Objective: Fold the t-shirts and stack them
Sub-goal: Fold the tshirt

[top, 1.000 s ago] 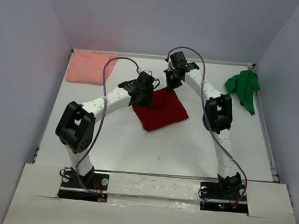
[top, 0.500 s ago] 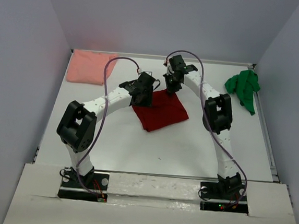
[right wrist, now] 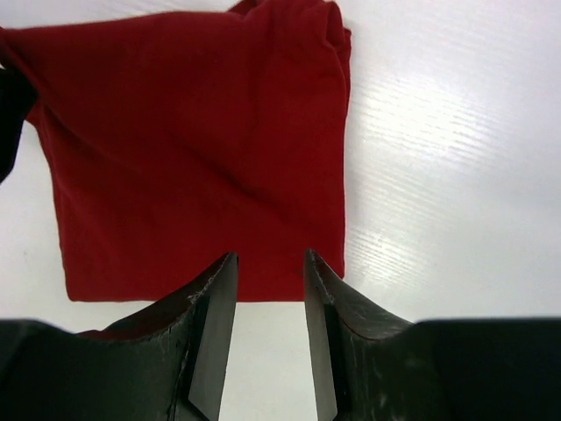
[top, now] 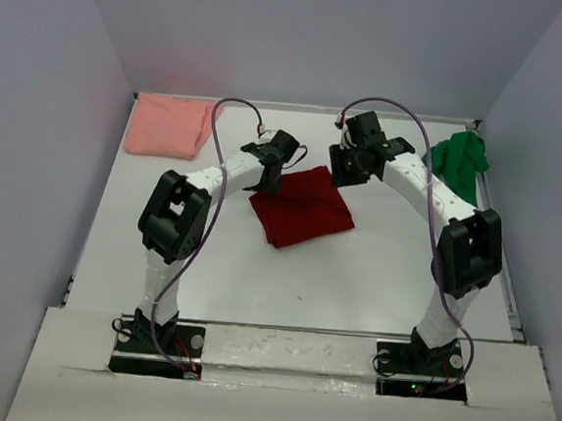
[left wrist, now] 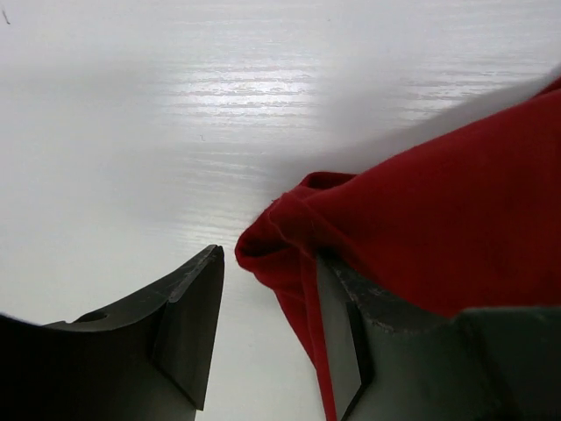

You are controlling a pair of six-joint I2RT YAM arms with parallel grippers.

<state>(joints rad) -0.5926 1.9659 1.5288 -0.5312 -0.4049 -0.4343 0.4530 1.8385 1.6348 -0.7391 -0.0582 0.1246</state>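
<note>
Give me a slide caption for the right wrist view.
Right gripper, jaws open, poised over an edge of the folded dark red t-shirt on the white table.

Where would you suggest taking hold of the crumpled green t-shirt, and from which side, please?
I would pinch a raised fold in the middle of the green t-shirt, coming straight down from above: it lies in a crumpled heap with no flat edge to slide under.

White counter, glossy, walls on three sides. Centre: dark red t-shirt, folded flat, roughly square. Far-left corner: pale salmon pink t-shirt, folded. Far right by wall: bright green t-shirt, crumpled. All well apart.
</note>
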